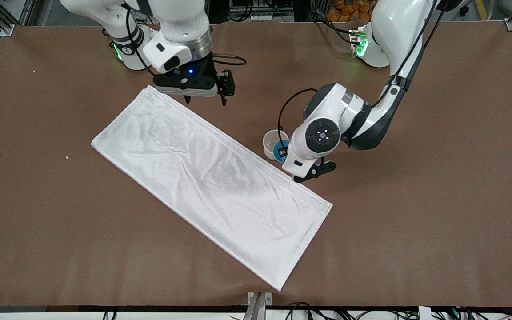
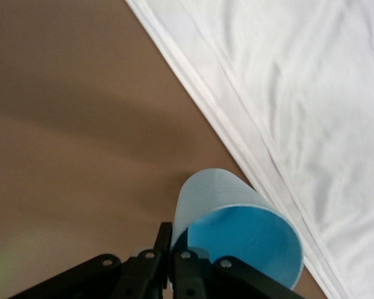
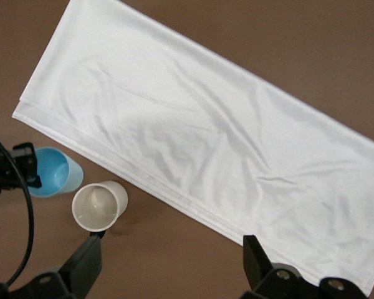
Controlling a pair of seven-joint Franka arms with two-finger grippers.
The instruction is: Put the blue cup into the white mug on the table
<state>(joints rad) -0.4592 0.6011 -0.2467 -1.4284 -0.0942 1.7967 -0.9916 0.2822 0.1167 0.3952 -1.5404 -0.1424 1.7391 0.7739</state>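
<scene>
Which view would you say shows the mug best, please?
The right wrist view: the mug stands unobstructed, open mouth visible, beside the blue cup. The front view shows it small, partly hidden by the left arm; the left wrist view misses it.

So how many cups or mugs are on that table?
2. The blue cup is clamped in the left gripper, beside the white mug, which stands on the table by the white cloth's edge.

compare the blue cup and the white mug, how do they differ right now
The blue cup is bright blue; the white mug is cream-white with a beige inside. The cup is gripped at its rim by the left gripper and looks tilted; the mug stands upright and free on the table. The right gripper is moving, open, high above the table near the cloth's corner. Both are round, open-topped, empty, side by side beside the cloth's edge.
</scene>
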